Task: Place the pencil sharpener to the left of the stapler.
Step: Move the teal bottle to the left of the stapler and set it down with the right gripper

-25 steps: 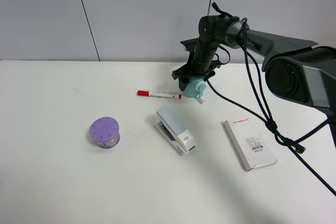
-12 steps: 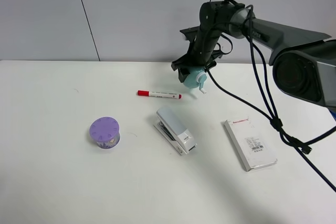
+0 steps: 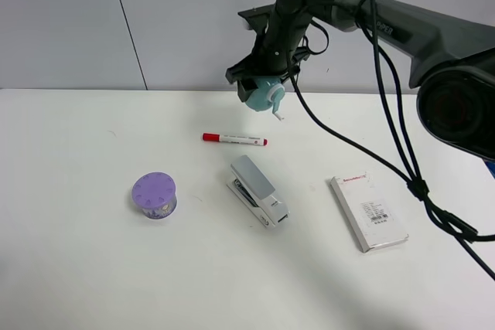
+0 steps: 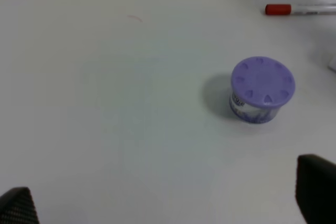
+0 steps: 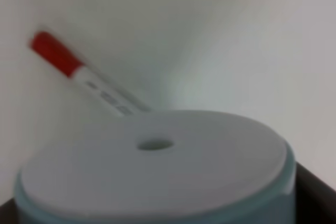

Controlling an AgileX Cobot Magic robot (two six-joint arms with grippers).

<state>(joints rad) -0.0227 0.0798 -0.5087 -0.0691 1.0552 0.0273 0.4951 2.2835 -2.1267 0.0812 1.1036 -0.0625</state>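
Hanging clear of the table point(image 3: 69, 268), the pencil sharpener point(image 3: 261, 95) is clamped in the right tool point(image 3: 260, 90), whose fingers are closed on its mint-teal body; it is up in the air behind the red-capped marker point(image 3: 234, 139), toward the back wall, and not on the stapler's left. Its small white crank handle point(image 3: 277, 110) sticks out downward and toward the right of the high view. From the right wrist view its flat white ring face with a small round hole point(image 5: 153, 144) is turned toward the camera, teal rim below it, dark tool parts at both lower corners, and the marker point(image 5: 79, 74) blurred on the table past it. The stapler point(image 3: 259, 191) lies flat near the middle of the table, its long axis on a diagonal: one end toward the marker, the other toward the front edge and the flat white box point(image 3: 369, 212). That box carries a label with a red line of print at its far end and a block of dark print in the middle, both too small to read. The marker's barrel has fine dark print, also illegible. A purple round tub point(image 3: 154, 195) with a dotted lid stands well to the stapler's left; the pattern on its side point(image 4: 252, 113) cannot be made out. The left tool point(image 4: 167, 203) is spread wide, dark fingertips point(image 4: 315, 187) at the frame's corners, gripping nothing
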